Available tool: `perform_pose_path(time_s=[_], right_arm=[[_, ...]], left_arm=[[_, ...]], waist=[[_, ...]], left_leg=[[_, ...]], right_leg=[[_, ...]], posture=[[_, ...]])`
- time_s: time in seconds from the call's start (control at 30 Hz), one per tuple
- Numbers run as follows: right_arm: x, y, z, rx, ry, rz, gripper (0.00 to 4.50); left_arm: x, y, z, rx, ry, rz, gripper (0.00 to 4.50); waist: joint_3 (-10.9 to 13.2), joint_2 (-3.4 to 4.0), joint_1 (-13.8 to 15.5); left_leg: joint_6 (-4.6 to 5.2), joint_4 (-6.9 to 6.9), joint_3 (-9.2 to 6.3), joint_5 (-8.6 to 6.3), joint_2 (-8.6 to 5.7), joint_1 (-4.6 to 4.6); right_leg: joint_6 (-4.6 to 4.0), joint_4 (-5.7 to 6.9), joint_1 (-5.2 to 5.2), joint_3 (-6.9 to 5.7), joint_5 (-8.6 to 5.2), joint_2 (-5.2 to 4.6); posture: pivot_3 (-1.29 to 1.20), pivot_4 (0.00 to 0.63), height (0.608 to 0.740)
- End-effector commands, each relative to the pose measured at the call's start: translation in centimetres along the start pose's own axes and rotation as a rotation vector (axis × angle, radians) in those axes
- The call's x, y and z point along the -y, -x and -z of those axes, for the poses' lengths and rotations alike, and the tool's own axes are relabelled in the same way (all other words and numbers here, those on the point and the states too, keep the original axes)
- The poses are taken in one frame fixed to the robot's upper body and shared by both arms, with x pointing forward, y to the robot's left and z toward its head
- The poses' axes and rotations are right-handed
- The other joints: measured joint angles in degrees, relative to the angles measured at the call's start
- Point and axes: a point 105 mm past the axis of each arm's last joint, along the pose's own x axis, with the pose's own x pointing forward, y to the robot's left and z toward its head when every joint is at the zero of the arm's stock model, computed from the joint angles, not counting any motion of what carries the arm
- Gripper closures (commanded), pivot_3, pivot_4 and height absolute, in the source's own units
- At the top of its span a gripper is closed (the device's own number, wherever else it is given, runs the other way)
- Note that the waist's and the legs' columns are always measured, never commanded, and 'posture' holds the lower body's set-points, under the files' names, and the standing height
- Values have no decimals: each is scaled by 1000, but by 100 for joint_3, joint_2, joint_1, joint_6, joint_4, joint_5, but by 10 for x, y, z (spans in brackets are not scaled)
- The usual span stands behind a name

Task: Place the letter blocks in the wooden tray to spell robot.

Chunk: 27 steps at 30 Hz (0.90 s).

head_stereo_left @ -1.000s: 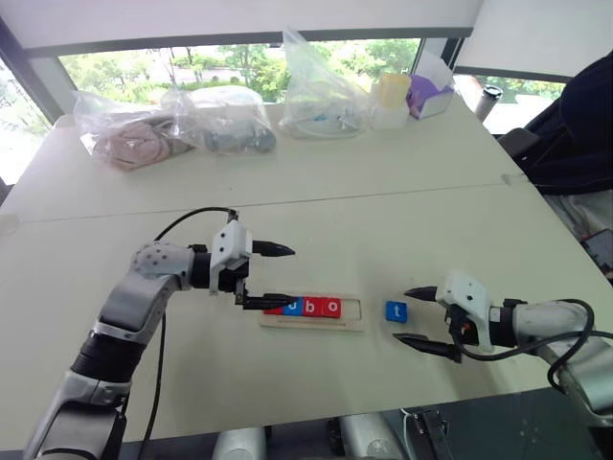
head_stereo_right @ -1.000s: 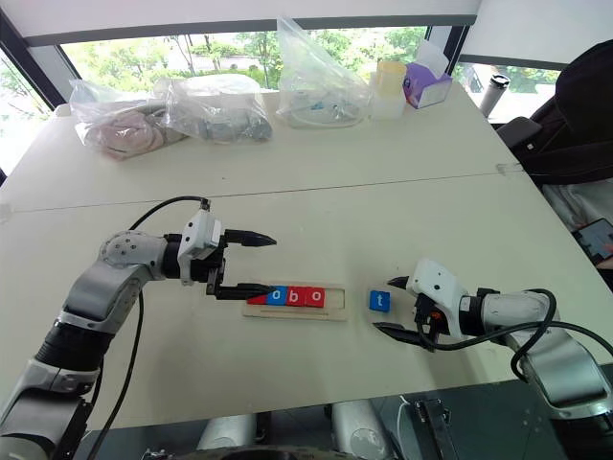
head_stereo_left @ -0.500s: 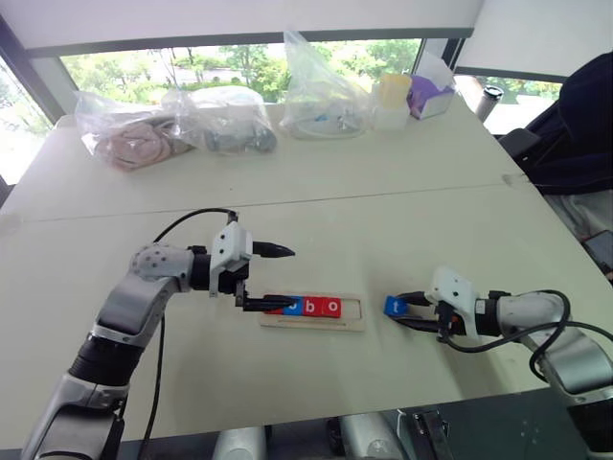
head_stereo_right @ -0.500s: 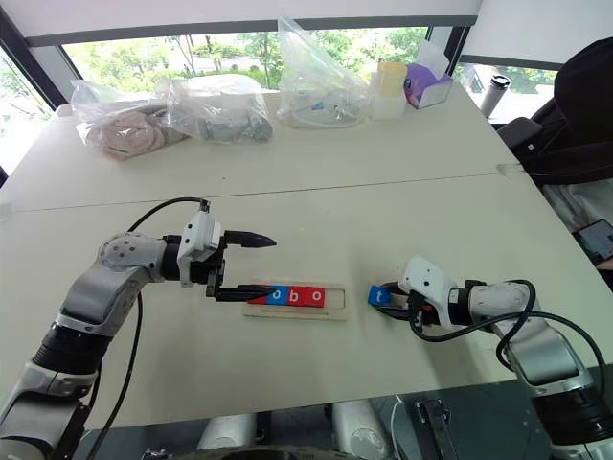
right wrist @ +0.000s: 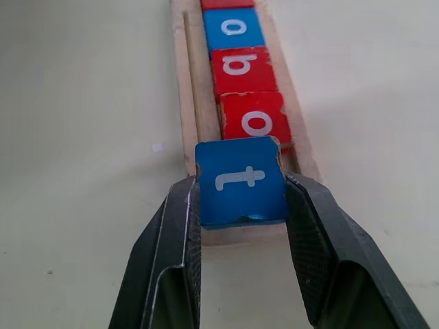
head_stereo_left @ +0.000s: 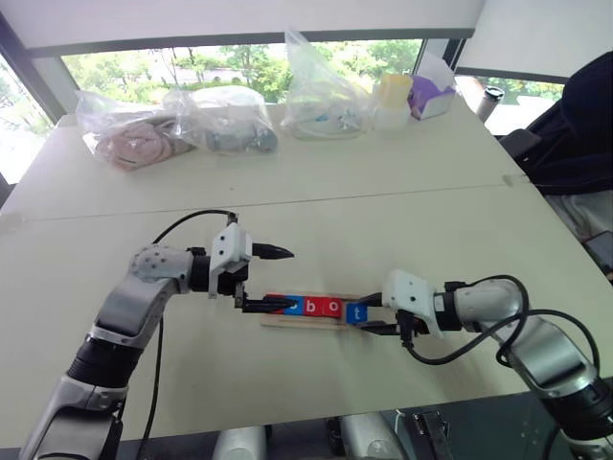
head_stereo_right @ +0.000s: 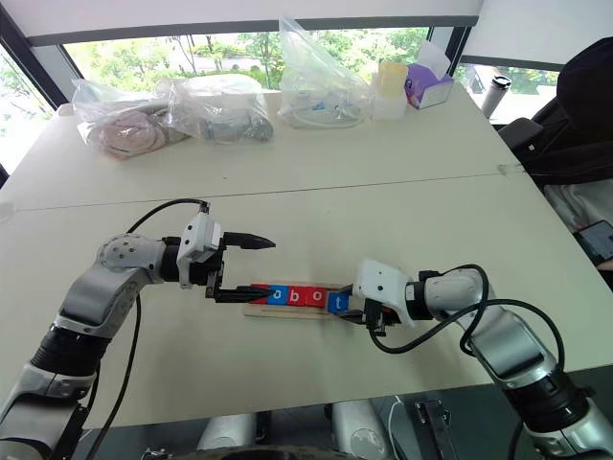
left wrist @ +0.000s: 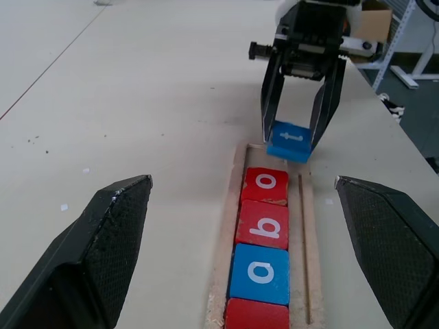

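Trouble waits at the tray (right wrist: 184,103) end: your right gripper (right wrist: 241,205) pinches the blue t block (right wrist: 241,181) tilted over the rim, so it may catch there instead of dropping beside the red o (right wrist: 255,122). Your left gripper (head_stereo_left: 268,280), spread wide, sits at the far end. Right wrist view shows the tilt; head views don't.

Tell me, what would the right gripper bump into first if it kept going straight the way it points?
Probably the red o block. The right gripper holds the blue t block at the tray's open end, pointing along the row, so the t would likely meet that o first. The t's height above the tray is unclear.
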Motion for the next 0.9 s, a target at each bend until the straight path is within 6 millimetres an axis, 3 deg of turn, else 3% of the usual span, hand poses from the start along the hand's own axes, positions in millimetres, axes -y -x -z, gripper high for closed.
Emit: perform_pose_path(time_s=[0.03, 0.9], right_arm=[[4, -1, -4, 9, 33, 6, 3364], [9, -9, -5, 17, 33, 4, 3364]], left_arm=[[2, 3, -8, 15, -29, -8, 0], [5, 3, -8, 15, -17, -33, 0]], waist=[[0, 0, 0], [0, 0, -1]], left_leg=[[0, 0, 0, 0, 0, 0], [0, 2, 0, 0, 0, 1]], right_leg=[[0, 0, 0, 0, 0, 0], [1, 4, 0, 0, 2, 0]], posture=[[0, 150, 740], [0, 150, 740]])
